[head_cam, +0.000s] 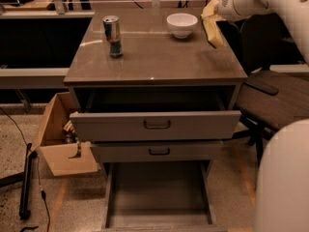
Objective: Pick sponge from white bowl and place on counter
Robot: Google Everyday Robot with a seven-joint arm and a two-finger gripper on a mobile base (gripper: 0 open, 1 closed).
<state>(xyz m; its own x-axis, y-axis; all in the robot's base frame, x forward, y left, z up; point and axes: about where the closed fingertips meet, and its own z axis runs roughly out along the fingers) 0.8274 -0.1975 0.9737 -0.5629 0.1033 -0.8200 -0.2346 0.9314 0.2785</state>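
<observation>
The white bowl [182, 24] stands at the back right of the counter [154, 57], a glossy grey-brown cabinet top. I hold the cream-coloured sponge; what lies inside the bowl does not show from here. My gripper [212, 27] hangs from the white arm [241, 1] just right of the bowl, over the counter's right edge, tilted downward and apart from the bowl.
A drink can [112, 36] stands at the counter's left. Below, the top drawer [155, 124] is pulled out, the second [157, 151] slightly, the bottom one [157, 197] fully. A cardboard box [60, 137] sits on the floor at left, a dark chair [273, 98] at right.
</observation>
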